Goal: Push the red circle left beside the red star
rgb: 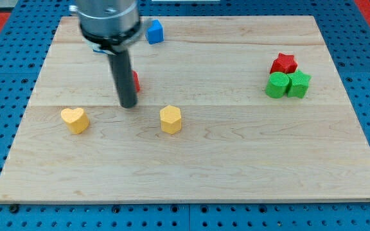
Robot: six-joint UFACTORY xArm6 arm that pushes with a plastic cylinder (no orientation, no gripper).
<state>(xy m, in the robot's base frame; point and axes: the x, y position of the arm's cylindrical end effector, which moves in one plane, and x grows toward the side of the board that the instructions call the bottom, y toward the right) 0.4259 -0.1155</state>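
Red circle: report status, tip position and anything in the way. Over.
My tip down on board, view's left. Red circle mostly hidden behind rod, just right of it. Red star far right, beside green circle and green star. Nothing between.
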